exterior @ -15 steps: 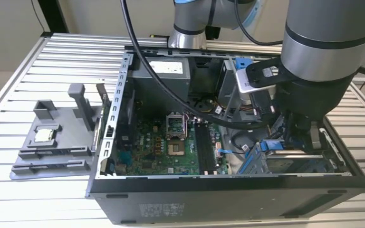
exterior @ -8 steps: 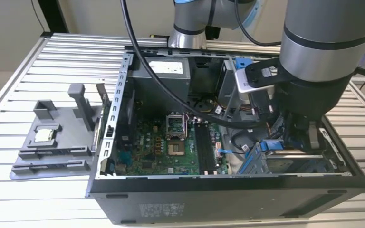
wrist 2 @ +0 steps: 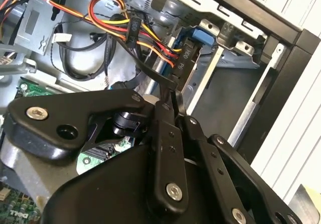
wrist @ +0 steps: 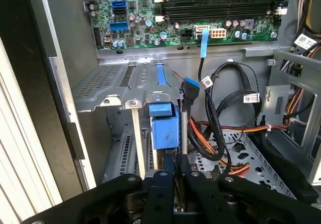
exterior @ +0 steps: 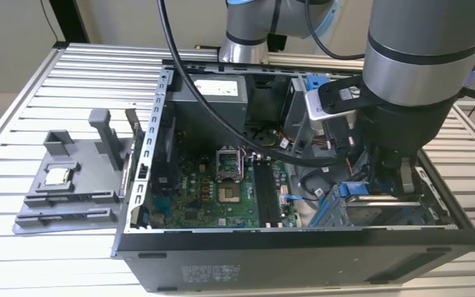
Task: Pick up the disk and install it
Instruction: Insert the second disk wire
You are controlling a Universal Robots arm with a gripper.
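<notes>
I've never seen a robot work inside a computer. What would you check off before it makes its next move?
1. Black computer case open, inside reachable: ok.
2. Gripper down inside the case, at the grey metal drive cage: ok.
3. Jaws drawn together: ok. Whether they pinch anything: cannot tell.
4. Blue plastic carrier of the disk standing upright in the cage, just ahead of the jaws: ok. Fully seated: cannot tell.
5. Black and orange cables kept away from the jaws: not ok, they hang close beside them.
</notes>
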